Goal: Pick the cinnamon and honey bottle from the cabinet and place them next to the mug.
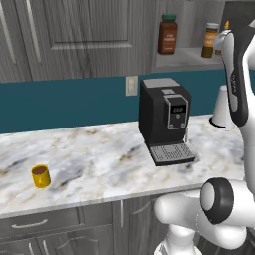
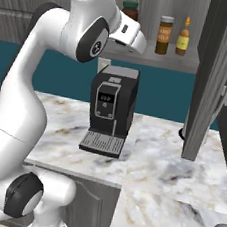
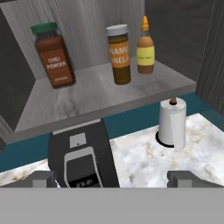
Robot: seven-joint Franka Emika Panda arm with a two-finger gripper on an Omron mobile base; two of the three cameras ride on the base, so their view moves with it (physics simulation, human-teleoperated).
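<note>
cylindrical cinnamon (image 3: 119, 54) | pointed-cap honey bottle (image 3: 145, 47) beside | end effector (image 3: 112, 178) seemingly wide, empty

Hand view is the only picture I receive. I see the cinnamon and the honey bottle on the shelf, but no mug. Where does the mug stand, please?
Observer: The left base view shows the mug upright on the counter, far to the left of the coffee machine and near the front edge.
Operator: Is the mug on the same side as the shelf?
Observer: No. The shelf with the cinnamon is above and right of the coffee machine, so the mug is on the opposite side.
Operator: And is the cabinet door fully out of the way?
Observer: In the right base view the door stands open to the right of the honey bottle and reaches out over the counter.
</note>
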